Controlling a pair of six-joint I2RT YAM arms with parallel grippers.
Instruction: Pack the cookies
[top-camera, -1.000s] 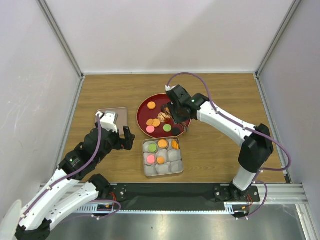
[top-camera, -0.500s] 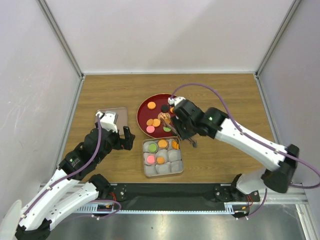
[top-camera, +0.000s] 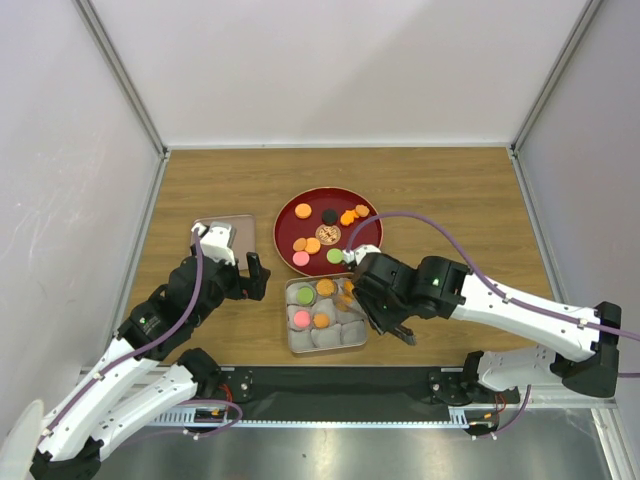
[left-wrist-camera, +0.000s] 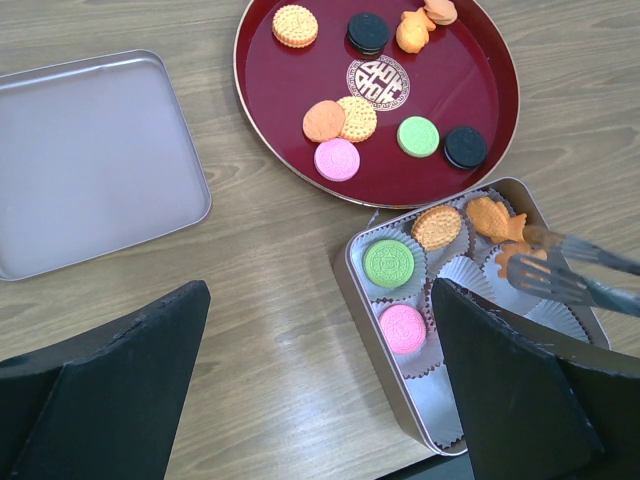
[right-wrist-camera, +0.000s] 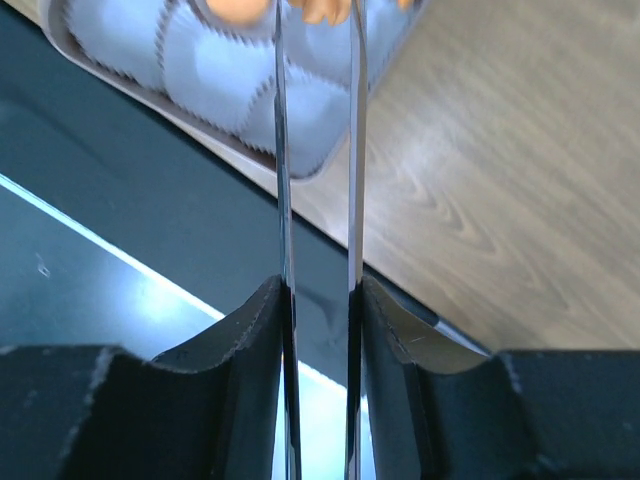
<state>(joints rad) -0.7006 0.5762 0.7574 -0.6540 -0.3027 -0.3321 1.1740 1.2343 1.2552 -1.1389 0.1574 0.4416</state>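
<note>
Several cookies (top-camera: 313, 245) in orange, pink, green and black lie on the round red plate (left-wrist-camera: 270, 130). In the square tin (left-wrist-camera: 352, 290), paper cups hold a green cookie (left-wrist-camera: 388, 263), a pink one (left-wrist-camera: 403, 328) and orange ones. My right gripper (top-camera: 398, 330) is shut on metal tongs (left-wrist-camera: 575, 275). The tongs pinch an orange cookie (left-wrist-camera: 512, 256) just above the tin's right side. In the right wrist view, the gripper (right-wrist-camera: 318, 300) clamps the two tong blades (right-wrist-camera: 280, 150). My left gripper (left-wrist-camera: 320, 380) hangs open over bare wood left of the tin, holding nothing.
The tin's lid (left-wrist-camera: 95, 160) lies flat on the table left of the plate, partly under my left arm in the top view. The black base rail (top-camera: 330, 380) runs just in front of the tin. Grey walls close in the table.
My right arm has swung from the red plate toward me, carrying the tongs and the orange cookie to the tin. The left arm has not moved.
</note>
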